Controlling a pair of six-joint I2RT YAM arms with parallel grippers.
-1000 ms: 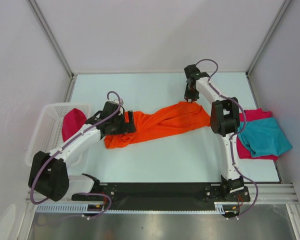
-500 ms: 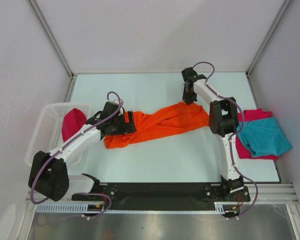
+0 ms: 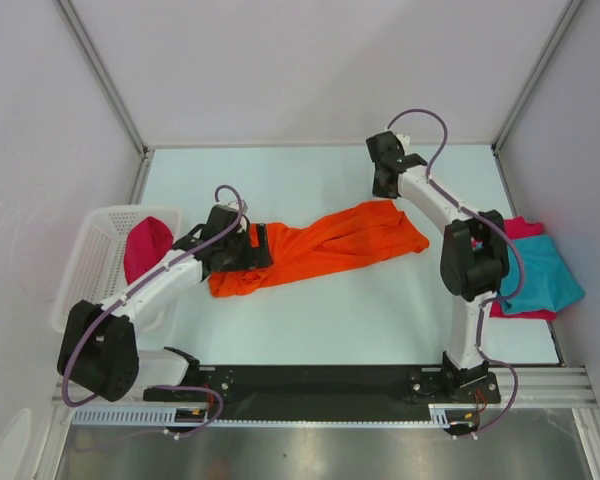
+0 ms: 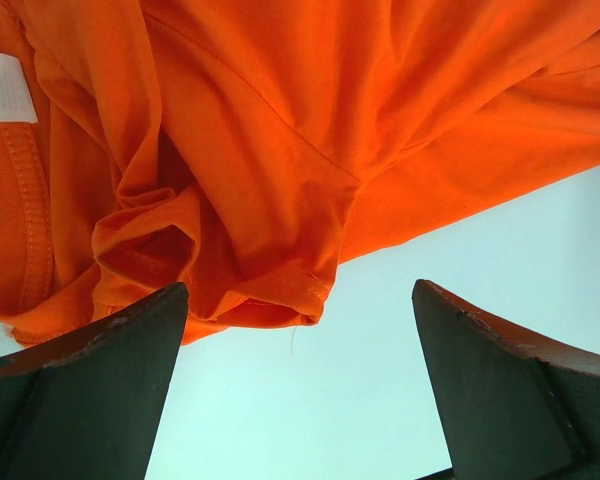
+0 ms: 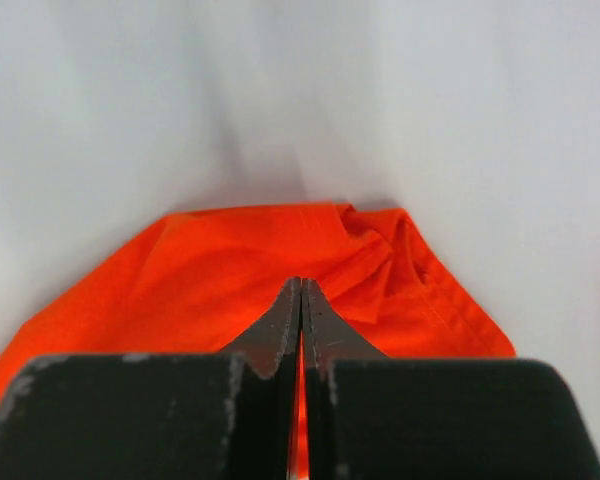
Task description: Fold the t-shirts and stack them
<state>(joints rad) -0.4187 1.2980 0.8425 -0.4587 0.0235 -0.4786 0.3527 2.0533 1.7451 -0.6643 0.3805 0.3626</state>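
Orange t-shirt [image 3: 325, 243]: lies mid-table as long diagonal band. Soft, wrinkled knit. Left end bunched in folds; ribbed collar and white label [image 4: 2, 88] show there.

Left gripper [image 4: 295, 300]: fingers spread wide over bunched end.

Right gripper [image 5: 301, 290]: fingers pressed together, just past shirt's far right hem.

I see smooth pale table [image 3: 330, 320] along both long sides of shirt.

Teal t-shirt [image 3: 545, 275] lies on crimson t-shirt [image 3: 520, 228] at right edge, beside right arm.

Second crimson t-shirt [image 3: 145, 248] heaped in white mesh basket [image 3: 85, 262] at left edge.

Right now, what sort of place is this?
Probably a robotics lab test cell: two white robot arms bolted to a pale table, plain white enclosure walls, an orange cloth t-shirt laid out.
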